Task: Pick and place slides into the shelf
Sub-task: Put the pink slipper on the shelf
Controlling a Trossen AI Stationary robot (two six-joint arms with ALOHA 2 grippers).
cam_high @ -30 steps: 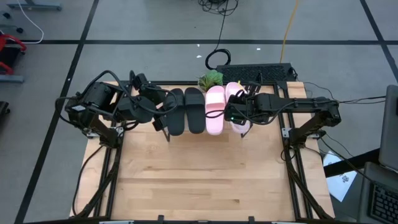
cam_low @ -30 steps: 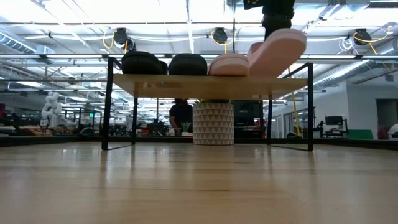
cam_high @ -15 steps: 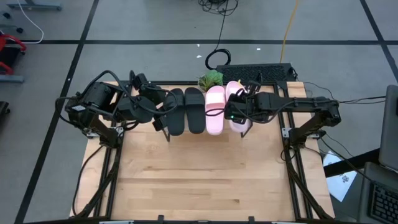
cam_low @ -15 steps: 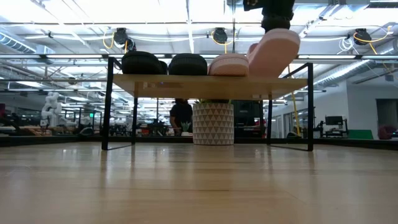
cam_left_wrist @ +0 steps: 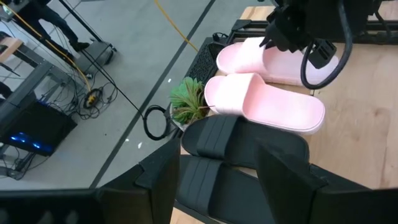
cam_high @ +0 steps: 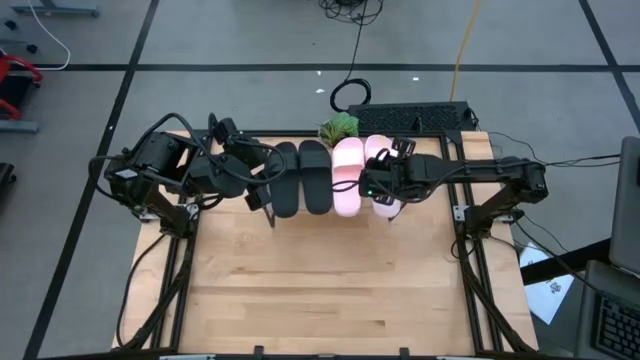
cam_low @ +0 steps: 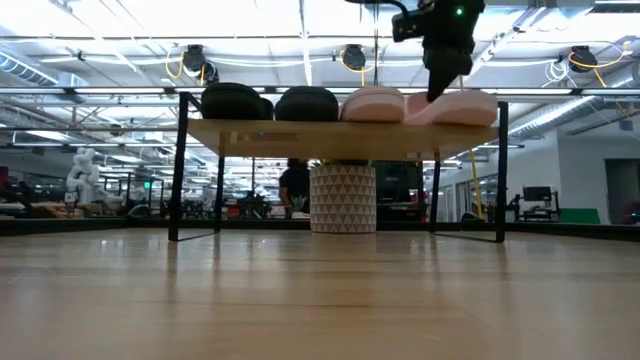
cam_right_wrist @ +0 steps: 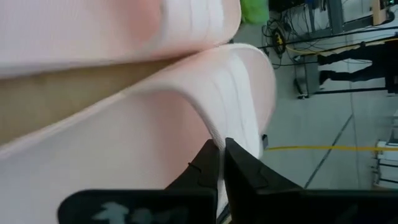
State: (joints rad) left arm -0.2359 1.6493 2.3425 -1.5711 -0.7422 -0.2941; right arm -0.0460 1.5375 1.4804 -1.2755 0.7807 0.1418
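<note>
Four slides sit side by side on the shelf, a low rack with a light plank top and thin black wire legs, in the upper middle of the high view and across the upper part of the low view.

Slides, left to right in the high view:
- outer black slide, matte, wide strap, sole flat on the plank.
- inner black slide, same make, just beside the first.
- inner pink slide, pale pink, wide strap, touching or nearly touching the black one next to it.
- outer pink slide, pale pink, partly covered by the right arm. In the low view it lies flat on the plank at the shelf's right end.

A small green plant in a white patterned pot stands behind the shelf.

Right gripper: over the outer pink slide, centre right of the high view, upper centre right of the low view. Fingers pressed together, pinching the strap edge of that slide; right wrist view shows pink strap right at the fingertips.

Left gripper: at the shelf's left end, well above the outer black slide. Fingers half open, nothing between them; the left wrist view looks over the black pair toward the pink pair.
</note>
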